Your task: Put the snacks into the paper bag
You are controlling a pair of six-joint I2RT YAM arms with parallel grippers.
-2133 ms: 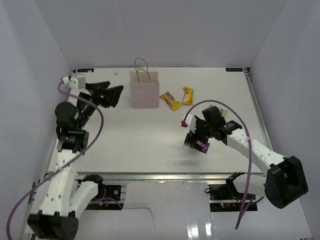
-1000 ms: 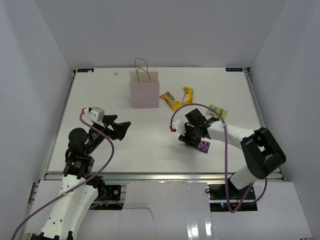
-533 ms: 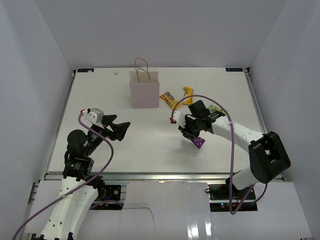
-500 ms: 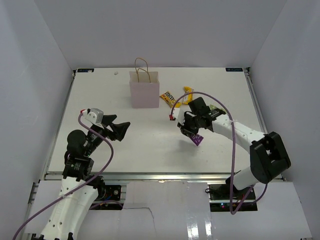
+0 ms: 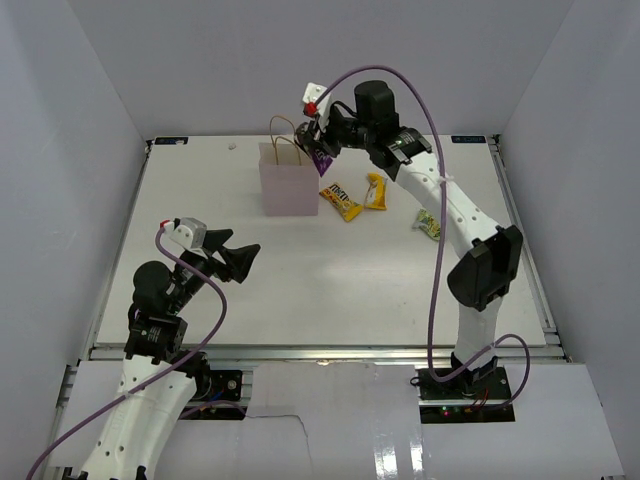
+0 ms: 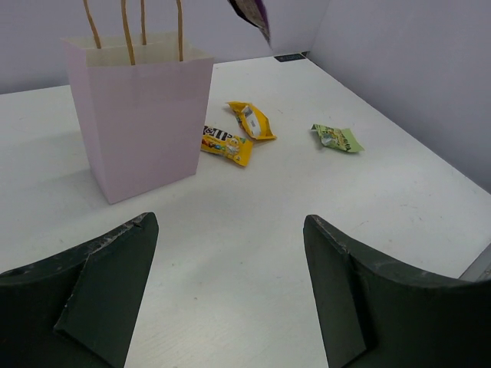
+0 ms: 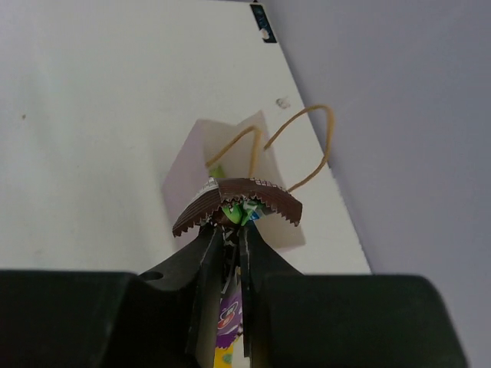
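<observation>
Purple packet [image 5: 322,158] has gone from low over the desk [image 5: 300,300] up to the bag [image 5: 288,188] at the back, carried by the right gripper [image 5: 318,150]. The left arm has come down and is now still. We see the packet pinched between the clenched jaws in the right wrist view, its crimped top edge [image 7: 236,201] sticking out past the fingertips. It hangs high, by the bag's handles and near the right edge of the mouth. We can't tell if it is squarely over the opening.

Three snacks lie on the desk right of the bag: yellow packet [image 5: 341,201] just beside it, orange-yellow one [image 5: 376,190] next, green one [image 5: 428,224] well apart.

Left gripper [image 5: 245,244] hovers near-left with jaws spread wide, holding nothing, facing the bag [image 6: 146,115].

Step in hand, we judge: transport done, drop pending. The next move calls for nudging the packet left over the mouth, clear of the handles, then releasing. The bag is light and could tip if bumped.
</observation>
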